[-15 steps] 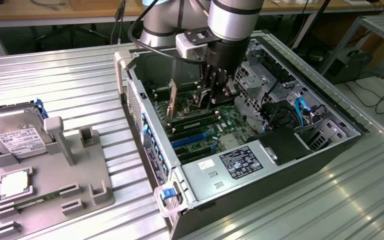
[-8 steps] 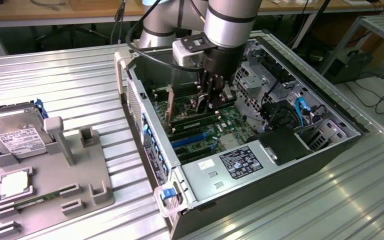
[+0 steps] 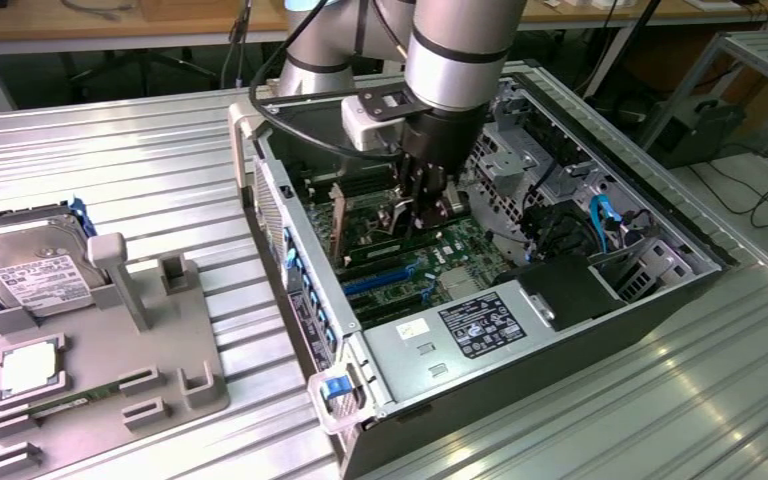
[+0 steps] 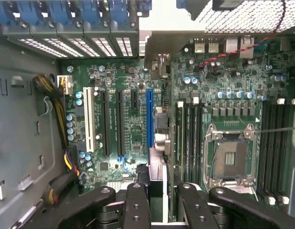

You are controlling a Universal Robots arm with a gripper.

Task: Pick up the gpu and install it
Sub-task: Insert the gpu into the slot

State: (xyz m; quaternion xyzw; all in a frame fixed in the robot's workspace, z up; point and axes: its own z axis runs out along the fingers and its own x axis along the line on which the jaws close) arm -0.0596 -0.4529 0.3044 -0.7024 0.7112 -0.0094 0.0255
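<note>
ribbed metal table point(image 3: 704, 400) under open pc case point(image 3: 651, 215), lab benches behind. arm down inside case, gripper point(image 3: 423, 222) over motherboard point(image 3: 458, 250), fingers point(image 4: 136, 205) pinching gpu point(image 4: 170, 143) edge-on. gpu upright, bracket end toward rear slot covers point(image 4: 71, 45), lower edge just beside blue slot point(image 4: 149, 119); seated or not, cannot tell. grey fixture tray point(image 3: 157, 350) at exterior view's left, well apart, hard drive point(image 3: 24, 270) standing in it.
</note>
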